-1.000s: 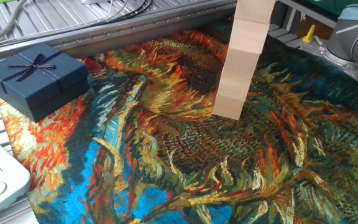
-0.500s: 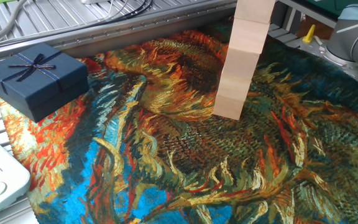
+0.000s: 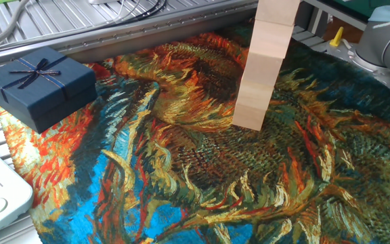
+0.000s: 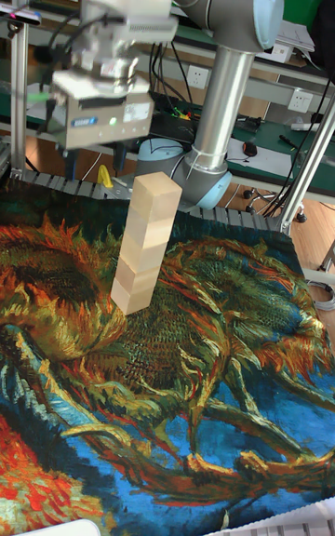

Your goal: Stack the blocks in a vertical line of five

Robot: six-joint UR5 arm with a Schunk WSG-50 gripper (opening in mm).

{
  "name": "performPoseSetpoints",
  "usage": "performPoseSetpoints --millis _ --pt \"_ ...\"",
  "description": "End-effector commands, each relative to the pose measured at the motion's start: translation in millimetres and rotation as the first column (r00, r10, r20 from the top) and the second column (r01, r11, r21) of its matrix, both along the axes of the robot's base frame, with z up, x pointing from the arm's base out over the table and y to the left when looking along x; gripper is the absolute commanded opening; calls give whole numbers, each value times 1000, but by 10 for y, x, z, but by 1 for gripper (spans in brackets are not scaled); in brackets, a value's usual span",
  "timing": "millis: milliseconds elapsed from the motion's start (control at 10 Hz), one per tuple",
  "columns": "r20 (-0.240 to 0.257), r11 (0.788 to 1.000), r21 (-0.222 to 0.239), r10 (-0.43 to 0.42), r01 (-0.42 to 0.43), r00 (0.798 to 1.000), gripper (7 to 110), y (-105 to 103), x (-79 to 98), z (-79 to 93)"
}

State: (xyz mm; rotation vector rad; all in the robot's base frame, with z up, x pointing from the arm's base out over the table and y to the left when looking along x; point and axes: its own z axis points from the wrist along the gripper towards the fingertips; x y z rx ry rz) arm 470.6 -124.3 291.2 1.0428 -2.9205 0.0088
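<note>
no readable text anywhere; small blue label on boxy grey gripper (image 4: 100,117) body too blurry, can't make out.

You have pale wooden blocks (image 4: 145,244) in front of you, their faces smooth, matt and unmarked, with only faint grain. They stand on a cloth (image 3: 202,176) printed with a sunflower painting; its surface looks woven and slightly rough, with a dull sheen. The gift box (image 3: 38,84) looks like dark navy paper or card with a fine textured finish and a thin ribbon bow. Behind the cloth you see ribbed bare metal (image 3: 80,27), lightly shiny. The arm (image 4: 223,80) is smooth silvery metal with glossy grey-blue plastic joint caps, and the gripper (image 4: 100,113) body is matt grey.
</note>
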Motion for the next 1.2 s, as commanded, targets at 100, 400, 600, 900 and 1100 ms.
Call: performPoseSetpoints --millis 100,400,600,900,1100 --pt "47 992 -34 -118 120 992 44 128 -162 282" --pt "25 984 -44 -171 172 985 44 121 -253 295" --pt "21 979 -72 -189 190 982 44 50 -287 303" --pt "28 974 -100 -201 202 979 44 -29 -299 313" --pt "31 971 -115 -206 208 978 44 -75 -297 313"
